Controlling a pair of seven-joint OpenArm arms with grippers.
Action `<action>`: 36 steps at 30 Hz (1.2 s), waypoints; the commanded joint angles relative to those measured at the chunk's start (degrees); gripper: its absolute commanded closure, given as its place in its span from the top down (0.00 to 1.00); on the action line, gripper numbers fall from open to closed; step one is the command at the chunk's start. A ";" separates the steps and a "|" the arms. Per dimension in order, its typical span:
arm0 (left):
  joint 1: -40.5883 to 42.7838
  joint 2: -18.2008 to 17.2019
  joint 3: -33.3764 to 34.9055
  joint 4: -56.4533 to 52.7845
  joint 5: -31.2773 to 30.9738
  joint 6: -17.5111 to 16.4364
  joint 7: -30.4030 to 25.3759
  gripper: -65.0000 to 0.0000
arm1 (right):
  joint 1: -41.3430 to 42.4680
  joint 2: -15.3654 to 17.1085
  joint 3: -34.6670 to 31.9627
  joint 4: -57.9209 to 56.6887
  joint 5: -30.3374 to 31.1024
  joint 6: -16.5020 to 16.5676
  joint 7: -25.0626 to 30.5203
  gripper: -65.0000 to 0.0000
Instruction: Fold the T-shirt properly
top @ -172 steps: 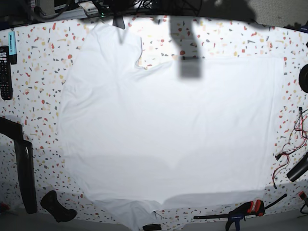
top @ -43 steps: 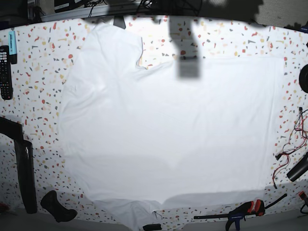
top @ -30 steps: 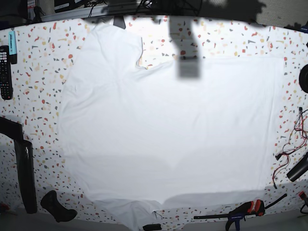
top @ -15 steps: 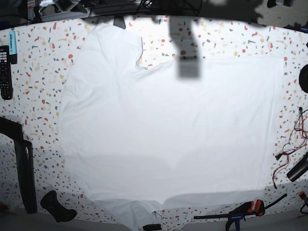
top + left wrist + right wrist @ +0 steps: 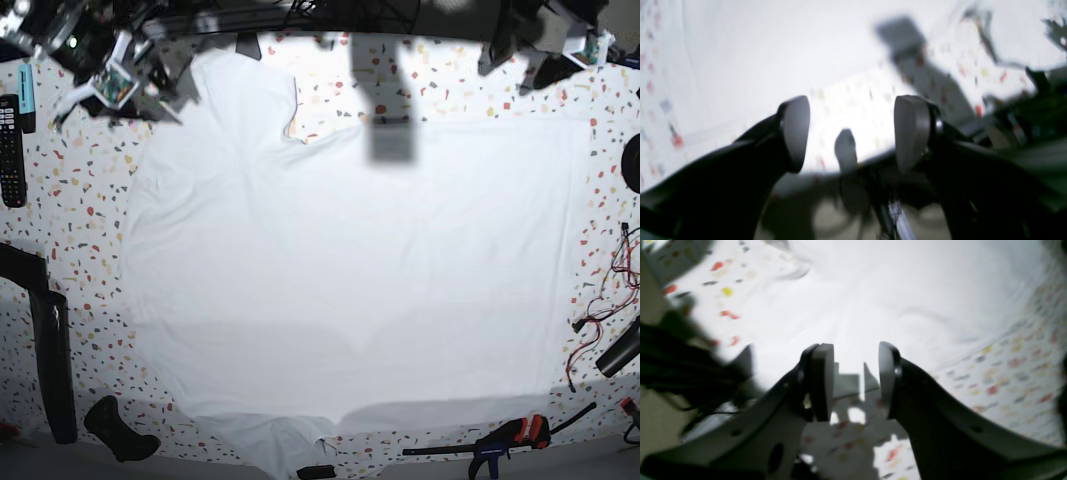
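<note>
Both arms have swung into the base view at eleven and one o'clock, absent a moment ago. T-shirt lies spread flat across the speckled bench, unfolded. Left gripper jaws wide and empty; right gripper jaws half-parted, empty. Approach step, I'd say: next, pinch an edge. No containers in sight.

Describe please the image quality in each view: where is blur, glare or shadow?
Base view: the T-shirt is overexposed, nearly featureless; a dark rectangular shadow falls on its far edge; the table bulges from lens distortion. Left wrist view: the left gripper and background are blurred. Right wrist view: the right gripper is fairly sharp, the speckles soft.
</note>
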 commanded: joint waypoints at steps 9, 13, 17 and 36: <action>0.92 -0.33 -0.28 1.01 3.58 -0.39 -9.09 0.59 | 3.26 1.90 0.42 0.90 0.44 -0.05 -1.36 0.35; 0.92 -0.35 -0.28 1.01 11.58 -0.37 -9.09 0.59 | 3.26 1.90 0.42 0.90 0.42 -0.05 -2.25 0.35; 0.90 -0.37 -0.28 1.01 18.05 -0.33 -8.57 0.59 | 3.10 2.82 0.42 1.16 0.44 -0.05 -10.51 0.35; -5.29 -18.08 -0.28 1.01 25.20 6.58 2.08 0.59 | 2.62 3.50 0.37 14.23 0.46 -0.05 -37.59 0.35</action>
